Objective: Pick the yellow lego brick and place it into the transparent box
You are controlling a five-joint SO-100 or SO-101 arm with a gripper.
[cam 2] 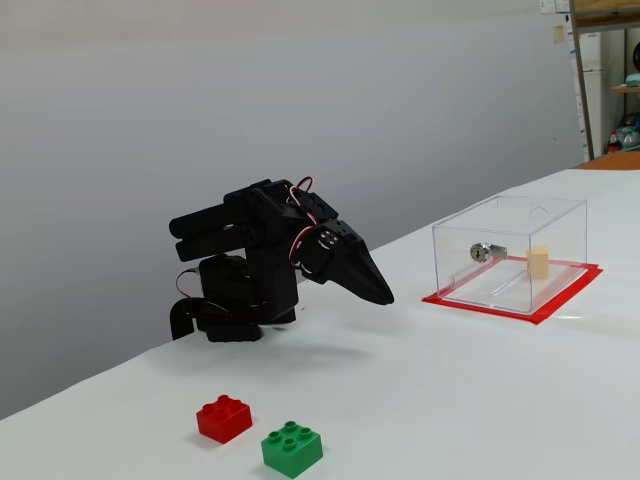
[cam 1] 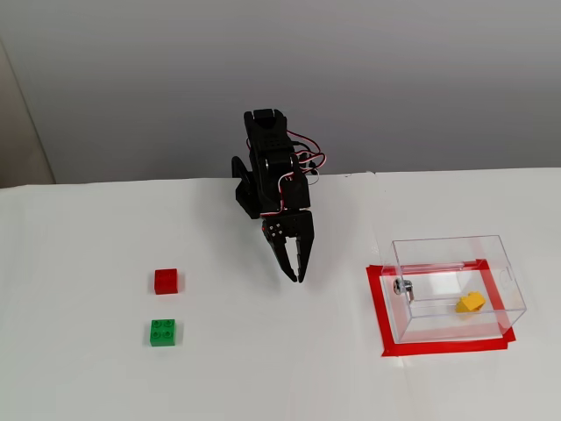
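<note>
While folded low over its base, gripper [cam 1: 297,277] with jaws pressed together into one black point, holding nothing, tip hanging just above the table [cam 1: 263,368] and aimed toward 6 o'clock in the fixed view from above. Seen from the side in the other fixed view, same gripper [cam 2: 385,296] closed to a wedge, clear of the tabletop, touching no brick.

Off toward 3 to 4 o'clock from the tip, well apart: transparent box [cam 1: 495,250], clear walls, small metal knob [cam 1: 402,286] on the side facing the arm, standing on a red tape rectangle [cam 1: 377,303]. Inside the box, lying on its floor near the far side from the knob: yellow lego brick [cam 1: 470,302], yellow-orange, tilted, studs not discernible; paler through the wall in the side view [cam 2: 538,262].

Out toward 9 o'clock from the tip, well apart: red brick [cam 1: 166,281]; just beyond it at 6 o'clock, green brick [cam 1: 161,332], four studs up.
</note>
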